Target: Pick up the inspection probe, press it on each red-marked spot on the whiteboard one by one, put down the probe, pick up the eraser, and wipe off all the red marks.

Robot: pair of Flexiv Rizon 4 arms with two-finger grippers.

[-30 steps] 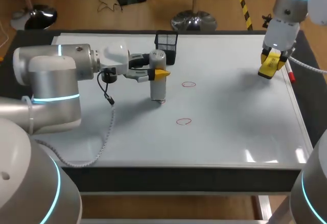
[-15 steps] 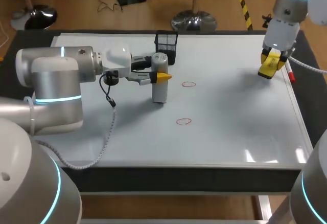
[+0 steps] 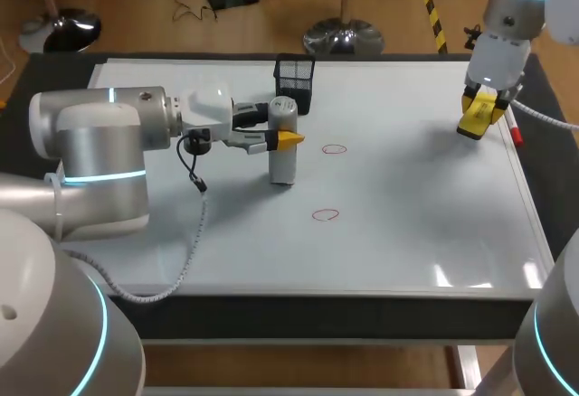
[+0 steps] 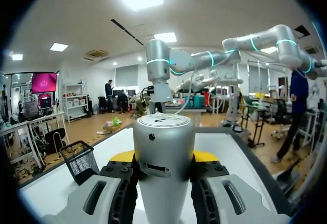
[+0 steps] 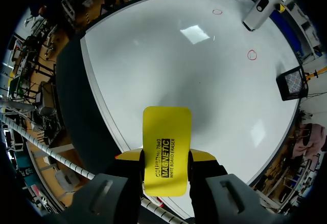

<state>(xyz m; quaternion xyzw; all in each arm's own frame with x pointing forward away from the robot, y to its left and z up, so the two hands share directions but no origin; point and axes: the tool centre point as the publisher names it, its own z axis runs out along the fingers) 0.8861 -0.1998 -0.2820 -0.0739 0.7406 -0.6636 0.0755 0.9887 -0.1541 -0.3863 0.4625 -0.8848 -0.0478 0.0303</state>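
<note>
My left gripper (image 3: 282, 136) is shut on the silver cylindrical probe (image 3: 283, 159), which stands upright over the whiteboard (image 3: 407, 206). In the left wrist view the probe (image 4: 163, 147) fills the gap between the yellow fingertips (image 4: 121, 156). Two red circles show on the board: one (image 3: 335, 149) to the right of the probe, the other (image 3: 326, 215) nearer the front. My right gripper (image 3: 477, 117) hangs over the board's right side, shut on the yellow eraser (image 5: 166, 147). From that wrist, the probe (image 5: 260, 6) and both red marks (image 5: 251, 54) lie far ahead.
A black mesh basket (image 3: 294, 80) stands at the back of the board, just behind the probe. A small red object (image 3: 515, 135) lies at the right edge, beside my right gripper. The board's front edge (image 3: 317, 295) runs close to the camera.
My left arm has held the probe almost still. My right arm and the eraser have stayed still.
</note>
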